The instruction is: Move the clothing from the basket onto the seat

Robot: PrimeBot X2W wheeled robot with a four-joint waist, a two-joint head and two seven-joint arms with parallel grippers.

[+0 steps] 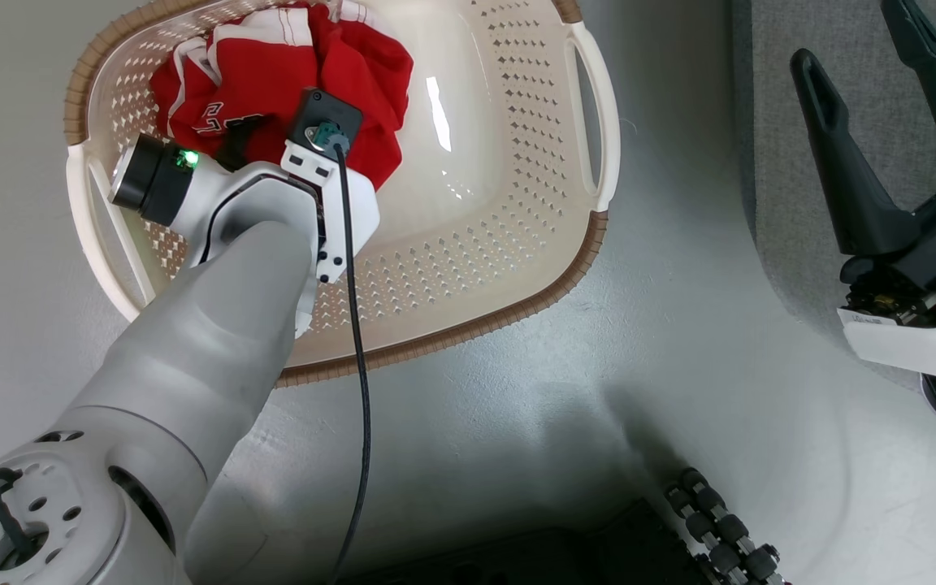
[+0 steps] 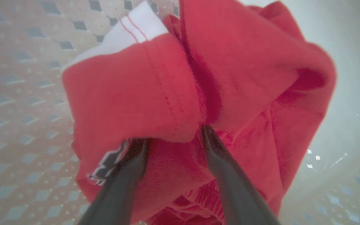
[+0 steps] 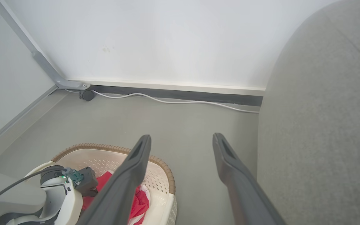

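Seat [image 3: 323, 125]: grey upholstered sofa to my right, its rounded edge just beside the basket. I see no garment on the part in view.
Basket [image 1: 468, 268]: cream, perforated, brown rim. It stands on the floor to the left of the seat.
Clothing [image 1: 354, 89]: red with white trim, bunched in one heap against the basket's far wall, toward its left handle.
Handling, as I judge it: light, soft and limp. It will sag and trail when lifted, and a loose layer may slip free.
Hold point: I would take the thick stitched fold on top of the heap, not a single thin edge.
Left gripper [image 2: 173, 137]: inside the basket, jaws spread wide and not yet clamped. The tips press into the fabric with that fold between them.
Right gripper [image 1: 850, 41]: jaws wide apart, holding nothing, above the seat's edge.
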